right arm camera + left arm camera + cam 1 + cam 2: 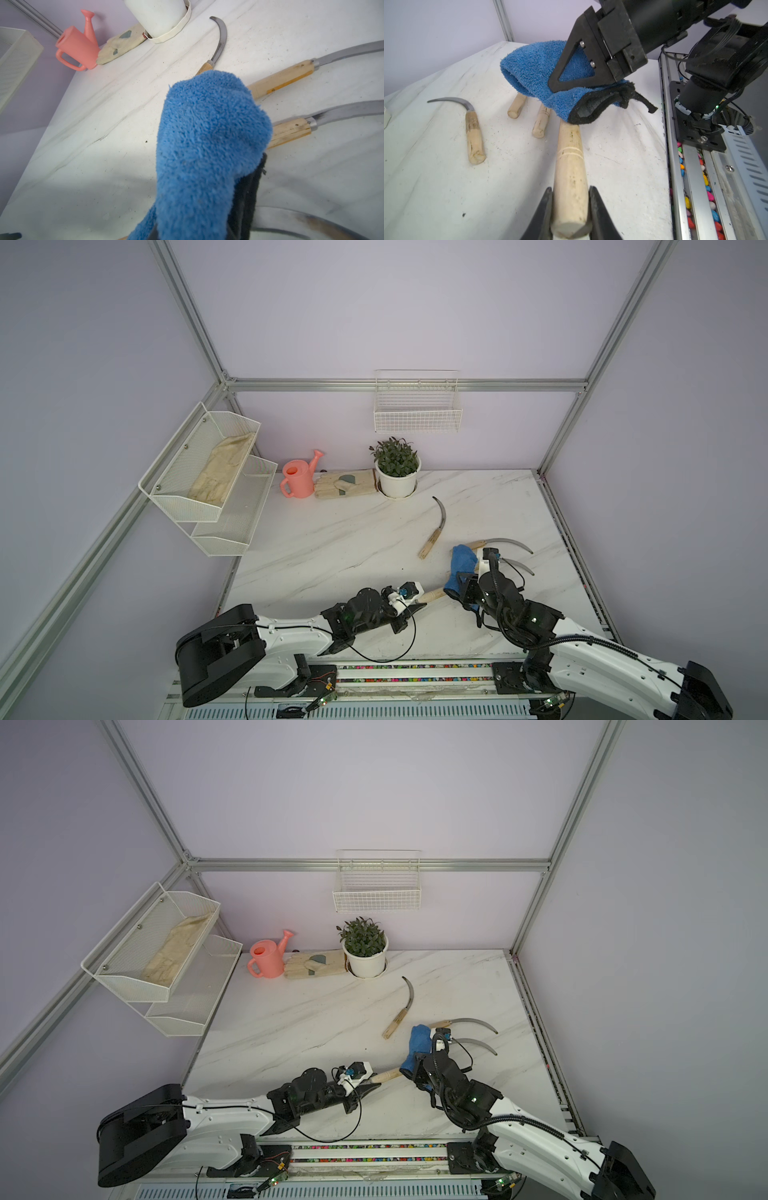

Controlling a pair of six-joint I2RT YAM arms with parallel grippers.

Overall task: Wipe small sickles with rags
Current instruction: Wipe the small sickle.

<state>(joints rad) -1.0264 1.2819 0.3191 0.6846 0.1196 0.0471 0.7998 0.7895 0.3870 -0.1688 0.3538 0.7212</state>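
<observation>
The left hand [571,189] is clamped tight on the butt of the held sickle [569,158], with one finger on each side of the pale wood. The right hand [558,83] is pinched shut on the rag [533,62] near its black-trimmed cuff. The cuff end lies over the far end of the sickle's handle.

The sickle should be light and stiff. Its wooden handle is dry and slightly rough, which makes it the safe place to hold. The blade is thin, smooth metal with a cutting edge, so it is better met only through cloth. The rag is soft and floppy, and it will fold round whatever it is pressed on.

In both top views the held sickle lies low in the frame, right of centre, between the two arms. Its long axis runs from the left hand rightward and a little up-frame, butt towards the left arm and blade end towards the right. The rag and the right arm cover the blade. The blurred curve at the lower right of the right wrist view is probably that blade.

On the bench [332,551] a lone sickle [436,526] lies above the rag, with its tip up-frame. Two more sickles [509,543] lie to the rag's right, their blades curving rightward.
</observation>
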